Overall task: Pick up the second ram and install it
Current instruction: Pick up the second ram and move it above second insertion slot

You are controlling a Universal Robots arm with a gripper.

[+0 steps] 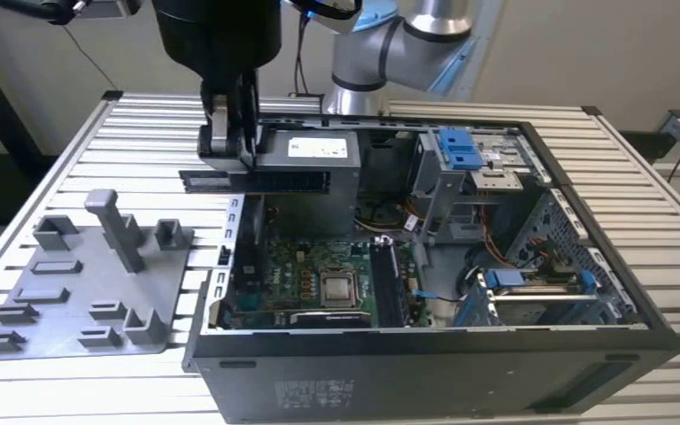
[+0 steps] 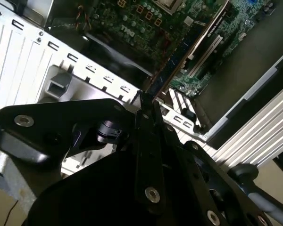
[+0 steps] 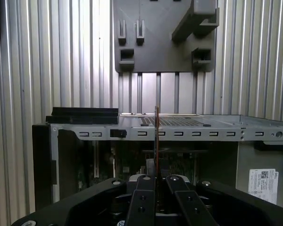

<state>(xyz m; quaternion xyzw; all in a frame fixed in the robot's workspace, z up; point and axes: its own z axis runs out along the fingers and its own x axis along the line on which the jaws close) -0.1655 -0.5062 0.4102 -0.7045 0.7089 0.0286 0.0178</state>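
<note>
A table (image 1: 68,168) of silvery ribbed metal slats, with dark grooves running between them, carries two things. A grey plastic tray (image 1: 74,301) with upright pegs and small blocks lies flat towards the exterior view's left. Just beside it, taking up the middle and the exterior view's right, sits a black computer case (image 1: 435,376), its open side facing up

soft, even light falls on the slatted table (image 1: 68,150) in the exterior view; the grey tray (image 1: 74,305) casts faint shadows and the computer case (image 1: 435,381) is dim inside. in the second wrist view the gripper (image 2: 144,101), clamped on the second ram (image 2: 179,56), is dark and blurred near the lens.
</note>
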